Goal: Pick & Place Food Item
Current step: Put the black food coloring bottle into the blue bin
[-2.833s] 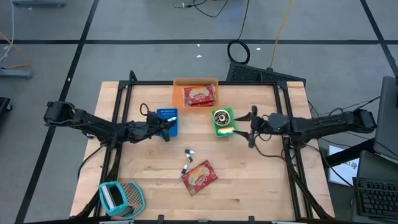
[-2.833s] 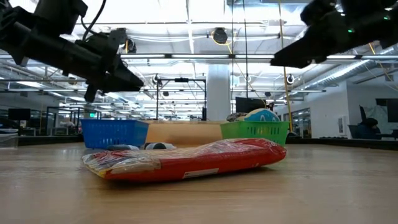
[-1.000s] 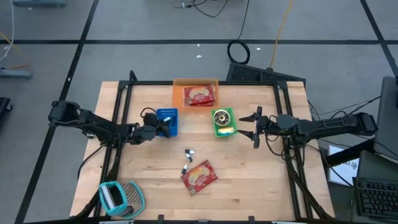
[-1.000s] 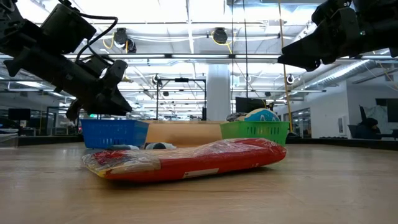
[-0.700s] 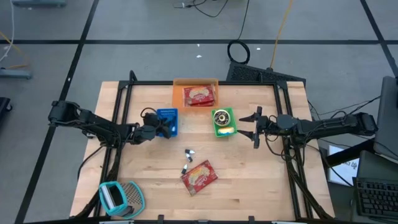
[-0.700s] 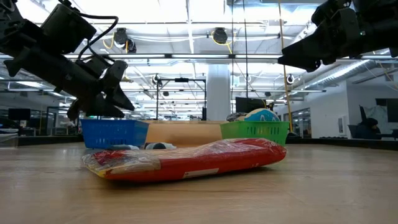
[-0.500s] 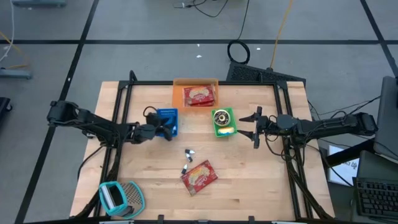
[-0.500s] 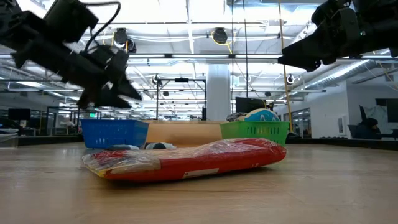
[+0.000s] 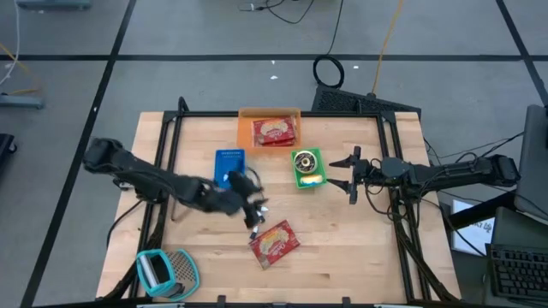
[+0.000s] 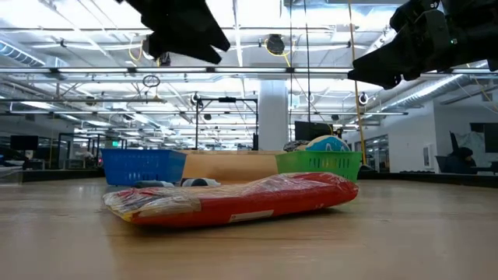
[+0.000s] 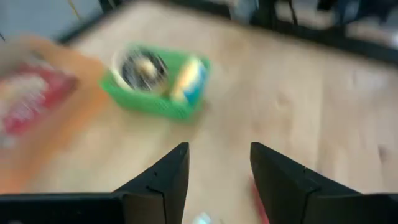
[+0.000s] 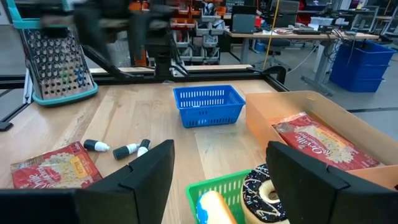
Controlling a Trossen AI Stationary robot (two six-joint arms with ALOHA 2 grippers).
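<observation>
Looking down on a pale wooden tabletop (image 9: 360, 257) edged by a black frame. Finding the left pincer (image 9: 253, 206) hanging blurred above the middle of it, its fingers (image 11: 163, 182) standing apart and gripping nothing. Noting a few small dark-and-white bottles (image 9: 255, 232) lying on the wood right by that pincer. Seeing, just past them toward the near edge, the flat red plastic snack packet (image 9: 274, 242) lying loose and apart from every basket; from table height, viewing that packet (image 10: 233, 201) in the foreground with the left pincer (image 10: 183, 27) high above it.

Moving outward and passing the small blue plastic mesh basket (image 9: 229, 163) beside the left arm, with something small and white showing inside. Reaching the open orange box (image 9: 269, 114) at the far edge, holding a second red packet (image 9: 274, 131). Meeting, to the right of the blue basket, the green plastic basket (image 9: 306, 180) carrying a chocolate-frosted doughnut (image 9: 306, 160) and a yellow-and-blue item.

Finding the right pincer (image 9: 347, 174) waiting level just beside the green basket, well apart from the loose packet, its fingers (image 12: 149, 177) spread wide and holding nothing.

Ending at the near left corner with a metal grater with a teal frame (image 9: 163, 272) standing upright. Glimpsing beyond the tabletop a big lit hall with ceiling beams and a white pillar (image 10: 272, 117).
</observation>
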